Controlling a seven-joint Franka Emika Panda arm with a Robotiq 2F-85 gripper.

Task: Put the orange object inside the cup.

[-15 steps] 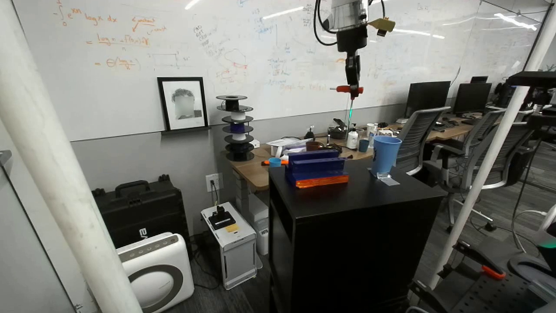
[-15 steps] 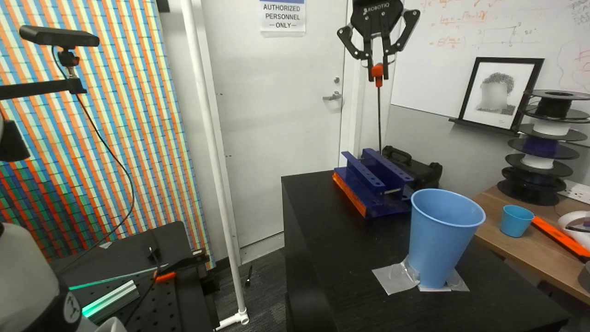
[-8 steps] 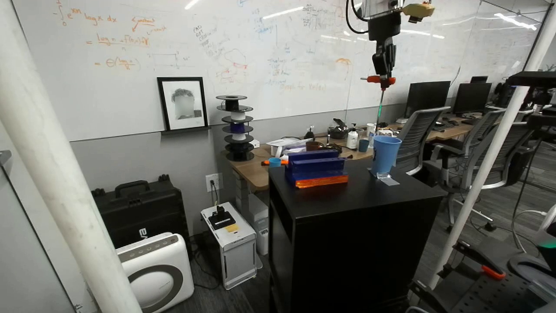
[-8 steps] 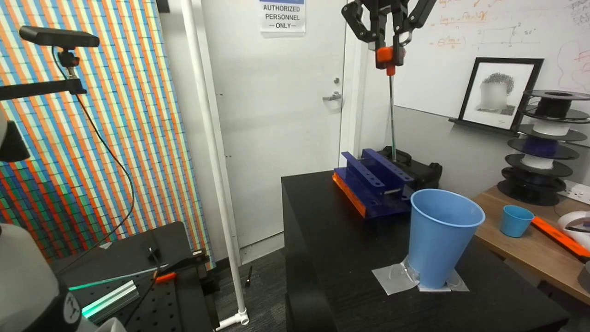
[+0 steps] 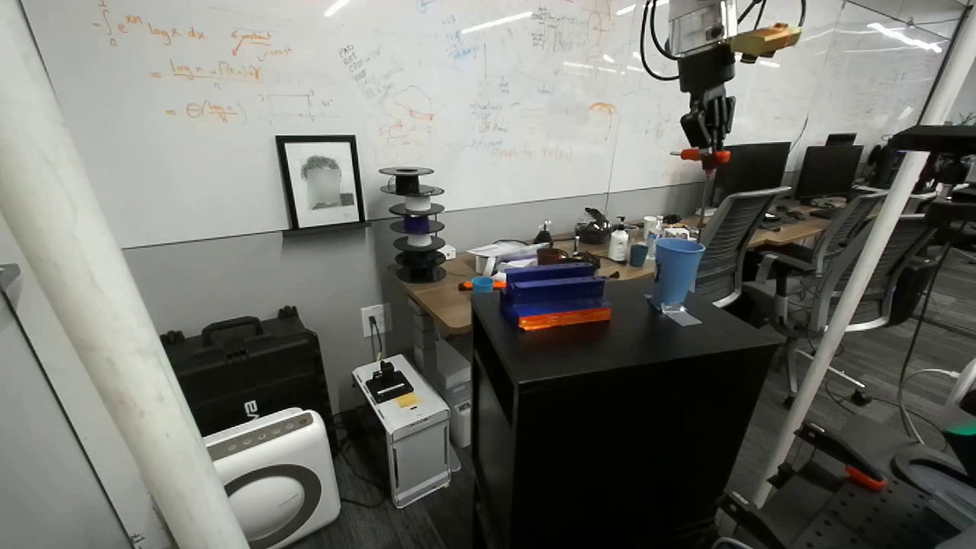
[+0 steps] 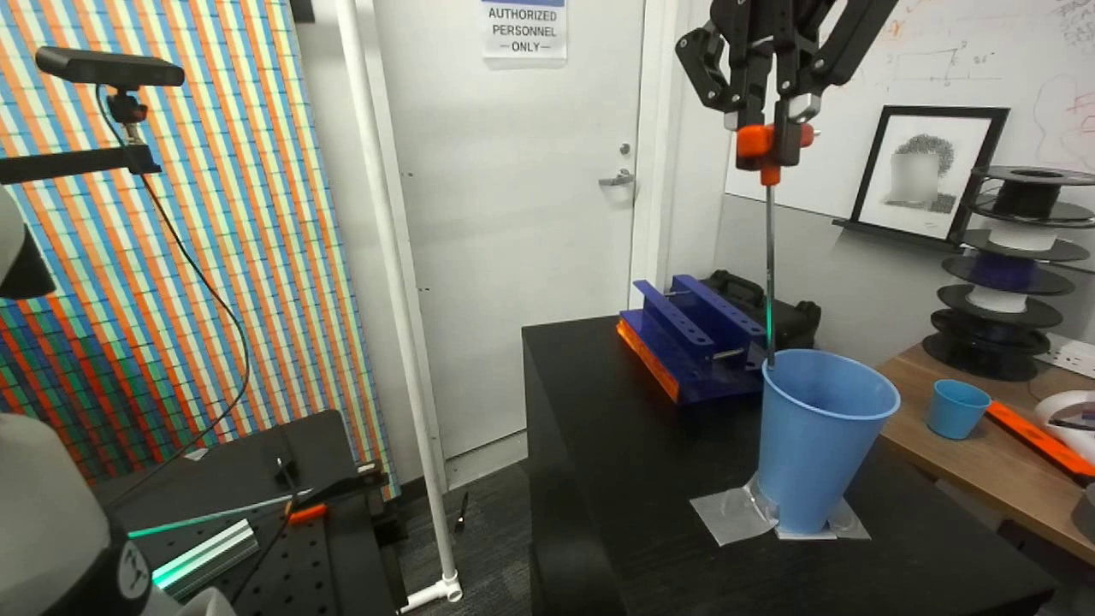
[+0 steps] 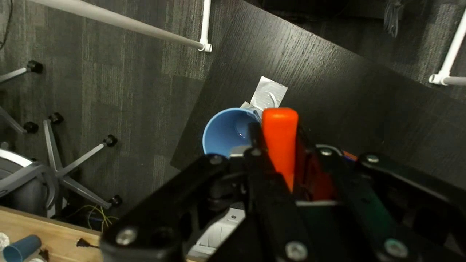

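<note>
My pincer [image 6: 767,143], clenched on the orange-handled tool [image 6: 755,144], shaft hanging beneath, has moved nearer the cup [image 6: 821,449] below since the earlier frame; I judge grasp done, carry nearly so, tip at rim (inside or out unclear), lowering and release left.

Cup [image 6: 819,449] in all views, wrist view downward
</note>
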